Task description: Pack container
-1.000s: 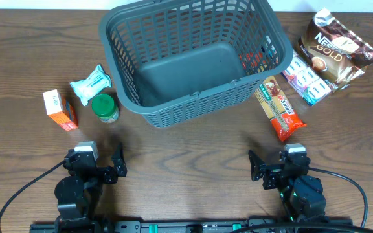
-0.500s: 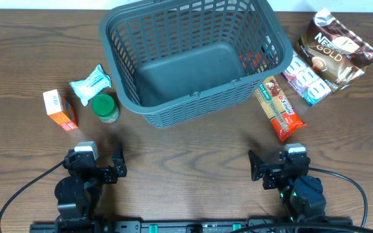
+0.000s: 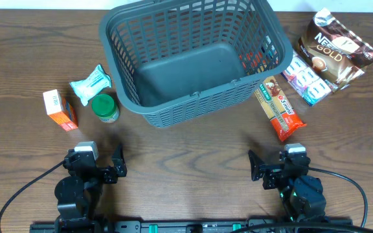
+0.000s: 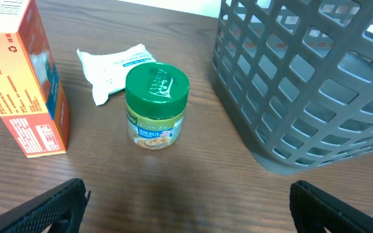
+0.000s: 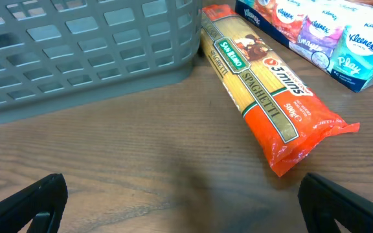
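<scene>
The dark grey basket (image 3: 167, 116) stands at the back middle of the table with nothing on its floor; its wall also shows in the left wrist view (image 4: 303, 77) and the right wrist view (image 5: 89, 52). A green-lidded jar (image 3: 105, 108), a white wipes pack (image 3: 90, 83) and an orange box (image 3: 59, 110) lie to its left. A spaghetti pack (image 3: 278, 109), a tissue pack (image 3: 306, 77) and a Nescafe Gold bag (image 3: 337, 48) lie to its right. My left gripper (image 3: 99, 165) and right gripper (image 3: 277, 168) rest open and empty near the front edge.
Something red (image 3: 254, 59) shows through the basket's right wall, outside it. In the left wrist view the jar (image 4: 156, 103) stands between the box (image 4: 24, 84) and the basket. In the right wrist view the spaghetti pack (image 5: 264, 97) lies just right of the basket.
</scene>
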